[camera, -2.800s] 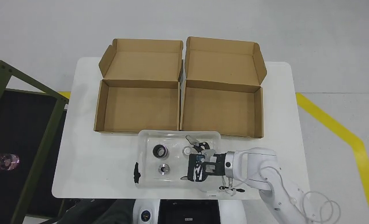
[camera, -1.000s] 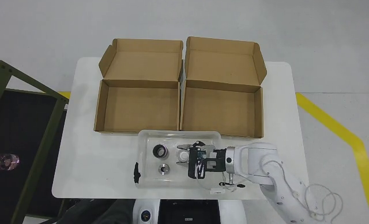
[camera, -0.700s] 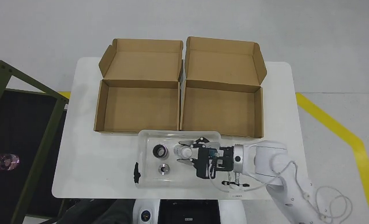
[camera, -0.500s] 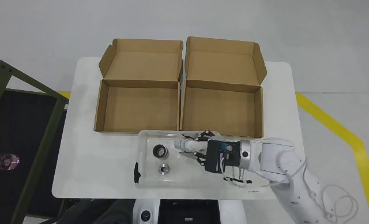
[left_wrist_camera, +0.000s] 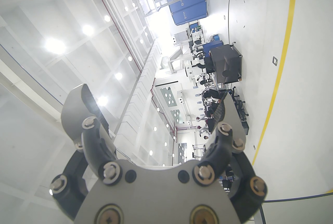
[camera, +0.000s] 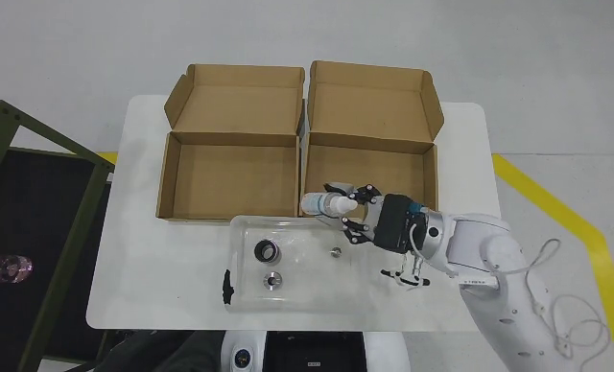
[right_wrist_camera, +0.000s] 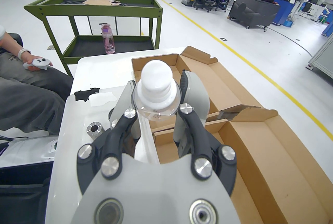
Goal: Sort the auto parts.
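Above the near wall of the right box (camera: 384,185), close to the corner where it meets the left box (camera: 230,185), hangs the white-capped part (camera: 321,203). It is clear of the cardboard and of the clear tray (camera: 242,224). It is a small clear bottle with a rounded white cap. Its long axis lies about level and runs along the boxes' near walls, base toward the left box and cap toward the wrist.

The right gripper (camera: 351,211) is clamped on the bottle, one finger on either side. The right wrist view confirms this: the part (right_wrist_camera: 155,79) sits squarely in the gripper (right_wrist_camera: 158,93).

Governing relation, as judged: the part sits almost on the seam between the boxes. The right box's floor lies just beyond it to the robot's right, the left box's floor just beyond it to the left. A short carry past the wall reaches either; which box is meant cannot be told. Because the base leads, lowering early could clip the wall or the boxes' adjoining sides.

Not yet sorted in the tray are a ring (camera: 266,249), a metal cylinder (camera: 273,280) and a small piece (camera: 335,250), each apart from the others.

The left gripper (left_wrist_camera: 153,102) points at the ceiling, away from the work, with its fingers spread and nothing between them. Boxes and tray stand on the white table (camera: 144,228).
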`<action>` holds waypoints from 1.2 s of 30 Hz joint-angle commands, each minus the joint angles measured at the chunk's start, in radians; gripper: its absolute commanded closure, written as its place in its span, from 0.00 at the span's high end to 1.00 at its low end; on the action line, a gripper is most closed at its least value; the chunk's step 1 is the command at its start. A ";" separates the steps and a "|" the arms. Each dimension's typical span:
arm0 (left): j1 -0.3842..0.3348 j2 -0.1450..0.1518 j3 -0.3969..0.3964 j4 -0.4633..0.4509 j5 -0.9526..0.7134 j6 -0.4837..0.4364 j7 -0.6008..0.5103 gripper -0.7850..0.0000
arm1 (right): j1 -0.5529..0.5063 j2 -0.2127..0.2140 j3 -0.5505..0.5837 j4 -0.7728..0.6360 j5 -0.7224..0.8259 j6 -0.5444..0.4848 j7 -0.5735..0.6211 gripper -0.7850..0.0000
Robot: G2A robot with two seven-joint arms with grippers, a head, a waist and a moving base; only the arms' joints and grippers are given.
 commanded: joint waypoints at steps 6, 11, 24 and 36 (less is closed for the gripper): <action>0.000 0.000 0.000 0.000 0.000 0.000 0.000 1.00 | 0.035 -0.001 0.002 0.022 0.028 0.028 0.003 0.00; 0.000 0.000 0.000 0.000 0.000 0.000 0.000 1.00 | 0.063 -0.003 -0.005 0.055 0.034 0.058 0.015 0.00; 0.000 0.000 0.000 0.000 0.000 0.000 0.000 1.00 | 0.179 -0.017 -0.066 0.218 0.061 0.127 0.061 0.00; 0.000 0.000 0.000 0.000 0.000 0.000 0.000 1.00 | 0.278 -0.036 -0.135 0.376 0.027 0.189 0.081 0.00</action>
